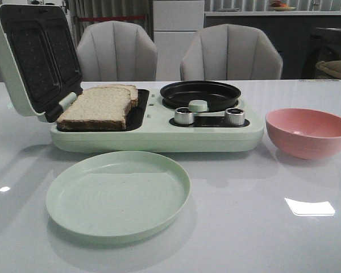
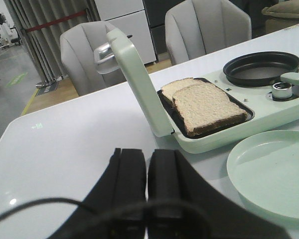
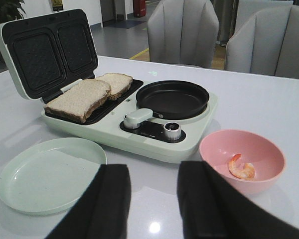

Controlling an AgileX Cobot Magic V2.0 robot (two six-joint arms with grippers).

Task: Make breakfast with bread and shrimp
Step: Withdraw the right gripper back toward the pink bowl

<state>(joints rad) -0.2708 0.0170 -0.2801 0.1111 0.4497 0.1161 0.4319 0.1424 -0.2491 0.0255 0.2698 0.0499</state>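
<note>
Pale bread [image 1: 96, 106] lies on the grill; left jaws closed, right jaws half open.

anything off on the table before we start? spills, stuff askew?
Nothing spilled or damaged. Only quirk: the two bread slices overlap on the open sandwich maker's plate rather than lying side by side. One shrimp sits in the pink bowl.
</note>
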